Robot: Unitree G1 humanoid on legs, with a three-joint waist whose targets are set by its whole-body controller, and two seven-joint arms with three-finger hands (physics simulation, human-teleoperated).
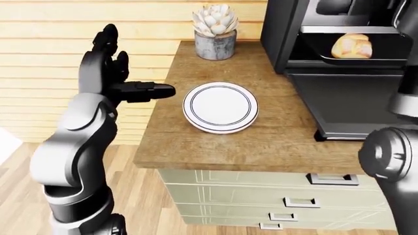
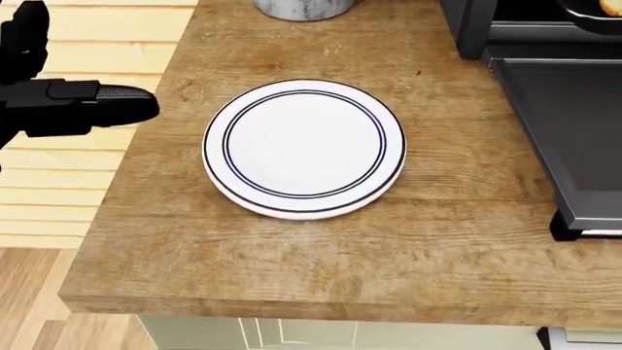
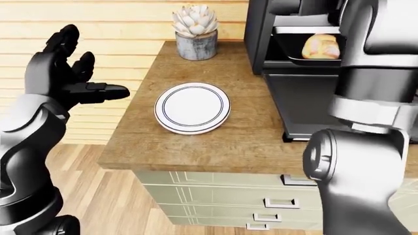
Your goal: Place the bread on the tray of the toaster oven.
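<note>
The bread [image 1: 352,46], a golden roll, lies on the dark tray [image 1: 385,53] inside the open toaster oven [image 1: 281,34] at the top right of the left-eye view. My right arm [image 3: 366,98] reaches up toward the oven. Its hand [image 1: 339,6] shows only as dark shapes at the top edge above the bread, apart from it. My left hand [image 1: 127,73] is raised at the left, off the counter's edge, with fingers spread open and empty.
A white plate [image 2: 303,146] with dark rings sits empty on the wooden counter [image 2: 292,270]. The oven's door [image 1: 346,105] lies folded down flat on the counter. A potted succulent [image 1: 215,32] stands at the top. Drawers [image 1: 300,200] are below.
</note>
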